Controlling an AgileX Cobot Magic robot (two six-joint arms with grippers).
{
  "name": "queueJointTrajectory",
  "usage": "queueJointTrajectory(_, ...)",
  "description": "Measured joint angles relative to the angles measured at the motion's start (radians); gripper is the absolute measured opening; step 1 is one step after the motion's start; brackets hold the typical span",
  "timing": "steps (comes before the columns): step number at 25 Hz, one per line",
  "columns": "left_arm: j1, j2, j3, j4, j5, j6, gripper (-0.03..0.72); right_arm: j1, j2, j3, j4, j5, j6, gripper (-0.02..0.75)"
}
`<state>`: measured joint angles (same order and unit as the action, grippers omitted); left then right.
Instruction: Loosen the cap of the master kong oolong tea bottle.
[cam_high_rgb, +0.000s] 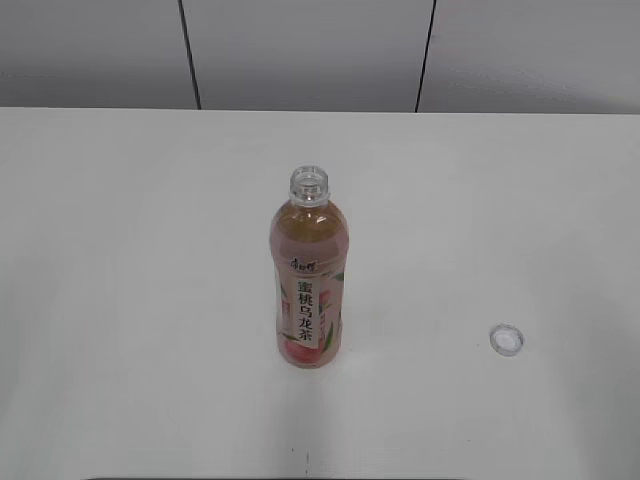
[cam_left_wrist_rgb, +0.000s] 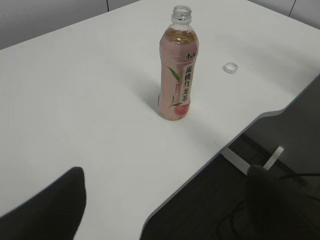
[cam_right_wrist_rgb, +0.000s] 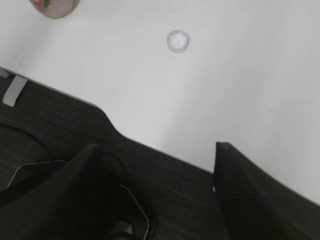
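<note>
The master kong oolong tea bottle (cam_high_rgb: 309, 290) stands upright near the middle of the exterior view, on the white table (cam_high_rgb: 120, 300). Its clear threaded neck is bare and open at the top, with pale tea filling it up to the shoulder. The pink peach label faces the camera, its white strip of black characters running down the front.

The cap (cam_high_rgb: 507, 340) lies off the bottle, well apart from it, in the lower right of the exterior view. It rests on the table with its hollow side up. In the left wrist view the cap (cam_left_wrist_rgb: 230, 67) sits to the right of the bottle (cam_left_wrist_rgb: 177, 70), in the upper right part of the frame. In the right wrist view the cap (cam_right_wrist_rgb: 178, 41) is near the top centre, and only the bottle's pink base (cam_right_wrist_rgb: 54, 7) shows at the upper left corner.

The right gripper (cam_right_wrist_rgb: 155, 195) fills the bottom of its own view, over the table's near edge and the dark floor (cam_right_wrist_rgb: 45, 125) below; its two dark fingers are spread wide and hold nothing.

The left gripper (cam_left_wrist_rgb: 165, 205) shows only as two blurred dark shapes at the lower corners of its view, set far apart with nothing between them.
</note>
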<state>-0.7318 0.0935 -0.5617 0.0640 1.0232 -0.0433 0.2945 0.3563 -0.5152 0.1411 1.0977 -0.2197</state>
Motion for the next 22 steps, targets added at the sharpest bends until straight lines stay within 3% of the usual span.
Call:
queueJointTrajectory(3,0.093,-0.001,0.000,-0.001,0.000,0.000,0.588,-0.007,0.000,0.000,0.001,0.000,0.000,0.522)
queueJointTrajectory(9,0.490,-0.001,0.000,-0.001,0.000,0.000,0.588,-0.148,-0.060,0.000,0.007,0.000,0.000,0.522)
queueJointTrajectory(11,0.595,-0.005,0.000,-0.001,0.000,0.000,0.588,-0.190,-0.123,0.000,0.007,0.000,0.000,0.522)
queueJointTrajectory(14,0.652,-0.036,0.000,-0.001,0.000,0.000,0.588,-0.241,-0.238,0.001,0.007,0.000,0.000,0.522)
queueJointTrajectory(22,0.656,-0.100,0.000,0.000,0.003,0.000,0.587,-0.273,-0.361,0.001,0.010,0.005,0.000,0.522)
